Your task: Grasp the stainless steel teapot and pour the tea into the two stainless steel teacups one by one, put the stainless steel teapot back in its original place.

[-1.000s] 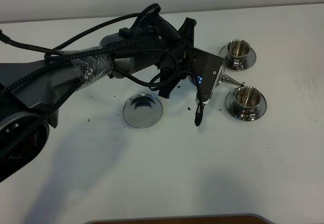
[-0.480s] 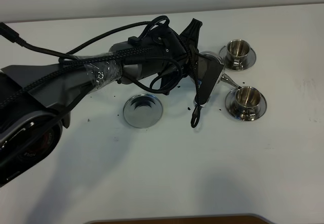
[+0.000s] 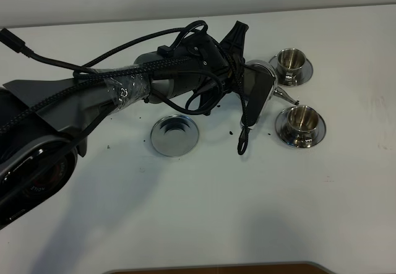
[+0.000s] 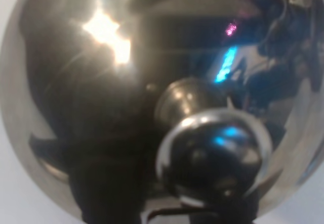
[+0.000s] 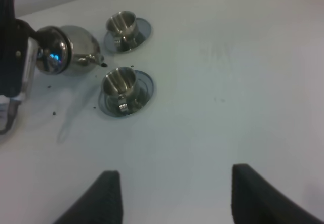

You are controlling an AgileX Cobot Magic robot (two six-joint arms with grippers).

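Note:
My left gripper (image 5: 24,64) holds the stainless steel teapot (image 3: 258,83) off the table, tilted, its fingers hidden behind the wrist. The thin spout (image 3: 283,94) points at the nearer teacup (image 3: 301,119) and ends just short of its rim. The other teacup (image 3: 291,60) stands behind it, each on its saucer. The left wrist view is filled by the teapot's domed lid and knob (image 4: 210,155). The right wrist view shows the teapot (image 5: 76,44) and both teacups (image 5: 120,81) (image 5: 121,23). The round steel saucer (image 3: 174,135) of the original place lies bare. My right gripper (image 5: 177,201) is open above bare table.
Dark specks (image 3: 238,132) dot the white table between the bare saucer and the nearer cup. A black cable loop (image 3: 242,143) hangs from the left wrist. The table's front edge (image 3: 216,266) shows at the bottom of the high view.
The left wrist has rolled and shifted slightly away from the front edge, carrying the teapot with it. In the last half second the teapot and the hanging loop moved a little.

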